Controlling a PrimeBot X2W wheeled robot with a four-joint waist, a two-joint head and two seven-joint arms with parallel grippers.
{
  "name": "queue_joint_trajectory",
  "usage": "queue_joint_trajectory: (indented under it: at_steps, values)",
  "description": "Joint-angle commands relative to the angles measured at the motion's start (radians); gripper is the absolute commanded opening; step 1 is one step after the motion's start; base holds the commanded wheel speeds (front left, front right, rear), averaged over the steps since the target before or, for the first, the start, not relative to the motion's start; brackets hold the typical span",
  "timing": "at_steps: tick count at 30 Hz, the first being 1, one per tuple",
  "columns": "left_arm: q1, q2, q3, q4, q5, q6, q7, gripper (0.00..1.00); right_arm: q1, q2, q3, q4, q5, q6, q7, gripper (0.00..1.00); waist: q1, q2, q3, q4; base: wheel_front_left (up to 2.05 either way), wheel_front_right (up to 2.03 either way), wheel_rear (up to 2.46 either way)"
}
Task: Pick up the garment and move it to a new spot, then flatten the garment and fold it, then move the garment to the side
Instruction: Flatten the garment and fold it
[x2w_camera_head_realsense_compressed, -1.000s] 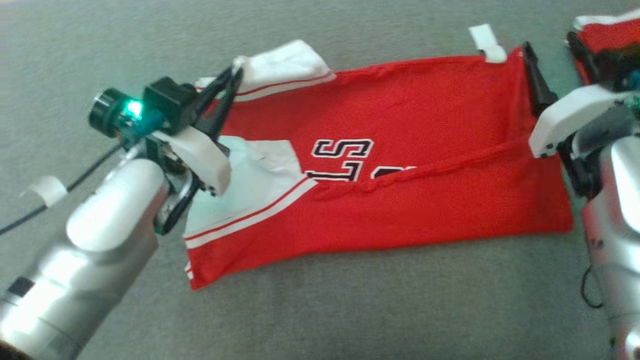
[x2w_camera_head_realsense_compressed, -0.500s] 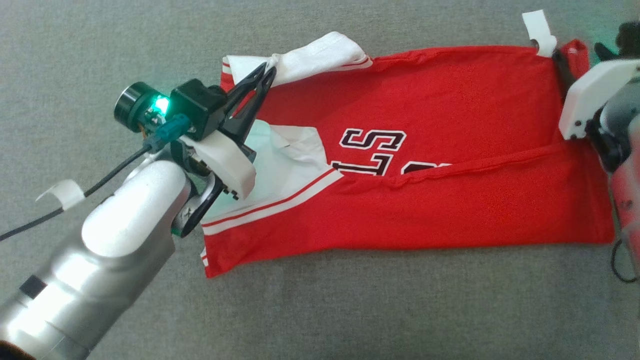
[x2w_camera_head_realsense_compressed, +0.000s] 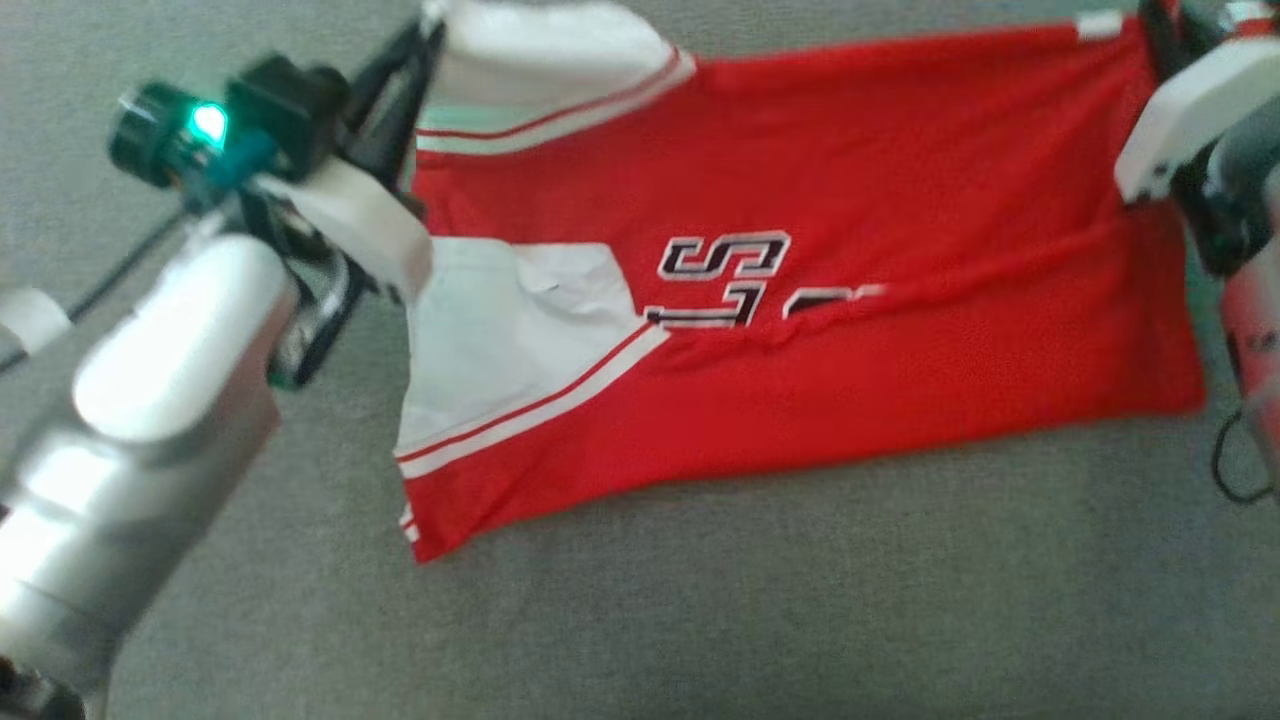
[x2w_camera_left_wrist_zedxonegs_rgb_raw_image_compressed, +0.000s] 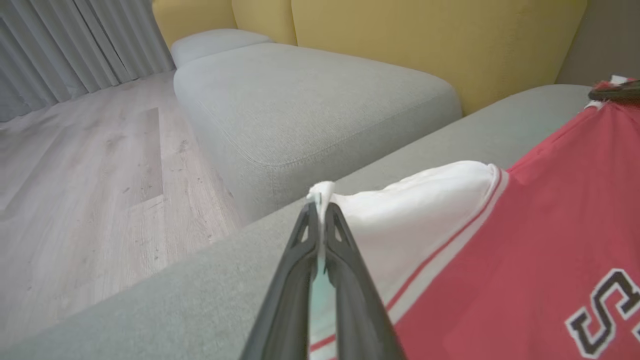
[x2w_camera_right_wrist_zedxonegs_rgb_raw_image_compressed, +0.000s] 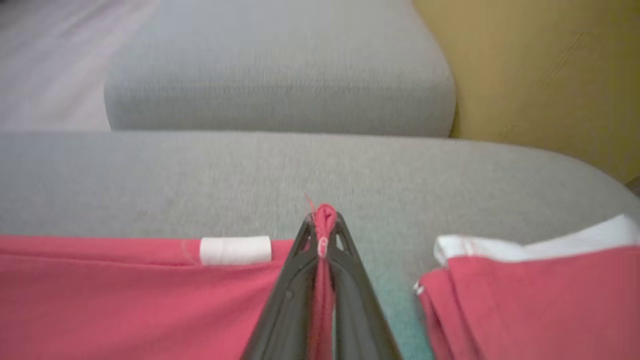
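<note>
The garment (x2w_camera_head_realsense_compressed: 850, 180) is a red jersey with white striped sleeves and black-and-white letters, spread across the grey cushion. My left gripper (x2w_camera_head_realsense_compressed: 428, 25) is at its far left corner, shut on the white sleeve edge. In the left wrist view that gripper (x2w_camera_left_wrist_zedxonegs_rgb_raw_image_compressed: 320, 207) pinches a tuft of white cloth, and the garment (x2w_camera_left_wrist_zedxonegs_rgb_raw_image_compressed: 550, 225) runs off to the right. My right gripper (x2w_camera_head_realsense_compressed: 1155, 25) is at the far right corner. In the right wrist view its fingers (x2w_camera_right_wrist_zedxonegs_rgb_raw_image_compressed: 324, 222) are shut on a fold of the red garment (x2w_camera_right_wrist_zedxonegs_rgb_raw_image_compressed: 125, 290).
A strip of white tape (x2w_camera_right_wrist_zedxonegs_rgb_raw_image_compressed: 235, 250) sits by the garment's far edge, and another tape strip (x2w_camera_head_realsense_compressed: 30, 315) lies at the left. A second red-and-white cloth (x2w_camera_right_wrist_zedxonegs_rgb_raw_image_compressed: 525, 295) lies to the right. Beyond are a grey ottoman (x2w_camera_left_wrist_zedxonegs_rgb_raw_image_compressed: 310, 105), yellow backrest (x2w_camera_left_wrist_zedxonegs_rgb_raw_image_compressed: 425, 35) and wood floor (x2w_camera_left_wrist_zedxonegs_rgb_raw_image_compressed: 90, 170).
My right gripper, open a second ago, has shut on the garment's far right corner. The left gripper keeps its hold on the white sleeve. The head view has shifted.
</note>
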Motion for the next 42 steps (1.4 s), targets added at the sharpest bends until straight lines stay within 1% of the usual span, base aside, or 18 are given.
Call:
queue_joint_trajectory:
  at_steps: [1,6,10,14,18,24,29,32,35,36,37,42]
  values:
    - [-0.068,0.046,0.054,-0.014,0.002,0.007,-0.008,0.00,-0.037,-0.002,0.012,-0.039,0.015,-0.001,-0.019,0.00,0.0000,0.0000,0.003,-0.007,0.00,0.00,0.00]
    - [-0.174,0.047,0.073,0.060,0.030,0.006,-0.036,0.00,-0.090,0.003,0.033,-0.083,0.141,-0.001,-0.087,0.00,0.0000,0.0000,0.021,-0.024,0.00,0.00,0.00]
    - [-0.261,0.030,0.074,0.135,0.065,-0.001,-0.082,0.00,-0.119,0.004,0.067,-0.121,0.239,-0.001,-0.128,0.00,0.0000,0.0000,0.035,-0.031,0.00,0.00,0.00]
    - [-0.329,0.006,0.069,0.217,0.094,-0.005,-0.133,0.00,-0.137,-0.013,0.108,-0.148,0.307,-0.001,-0.182,0.00,0.0000,0.0000,0.042,-0.033,0.00,0.00,0.00]
    - [-0.345,-0.026,0.055,0.288,0.099,-0.023,-0.170,0.00,-0.132,-0.030,0.157,-0.158,0.367,-0.001,-0.216,0.00,0.0000,0.0000,0.037,-0.029,0.00,0.00,0.00]
    - [-0.297,-0.054,0.030,0.346,0.091,-0.057,-0.202,0.00,-0.094,-0.079,0.227,-0.158,0.460,-0.001,-0.215,0.00,0.0000,0.0000,0.016,-0.010,0.00,0.00,0.00]
    - [-0.232,-0.063,0.009,0.348,0.072,-0.090,-0.209,0.00,-0.044,-0.141,0.286,-0.173,0.536,-0.001,-0.183,0.00,0.0000,0.0000,-0.015,0.018,0.00,0.00,0.00]
    - [-0.187,-0.062,-0.010,0.330,0.056,-0.113,-0.193,0.00,-0.004,-0.184,0.328,-0.191,0.575,-0.001,-0.160,0.00,0.0000,0.0000,-0.037,0.034,0.00,0.00,0.00]
    - [-0.141,-0.049,-0.028,0.290,0.035,-0.129,-0.158,0.00,0.037,-0.230,0.370,-0.222,0.616,-0.001,-0.140,0.00,0.0000,0.0000,-0.055,0.047,0.00,0.00,0.00]
    - [-0.141,-0.049,-0.028,0.290,0.035,-0.129,-0.158,0.00,0.037,-0.230,0.370,-0.222,0.616,-0.001,-0.140,0.00,0.0000,0.0000,-0.055,0.047,0.00,0.00,0.00]
    - [-0.124,-0.043,-0.031,0.272,0.024,-0.134,-0.143,0.00,0.050,-0.244,0.384,-0.233,0.631,-0.001,-0.132,0.00,0.0000,0.0000,-0.061,0.051,0.00,0.00,0.00]
    - [-0.041,0.000,-0.060,0.168,-0.019,-0.144,-0.045,0.00,0.110,-0.317,0.460,-0.266,0.681,-0.001,-0.084,0.00,0.0000,0.0000,-0.090,0.070,0.00,0.00,0.00]
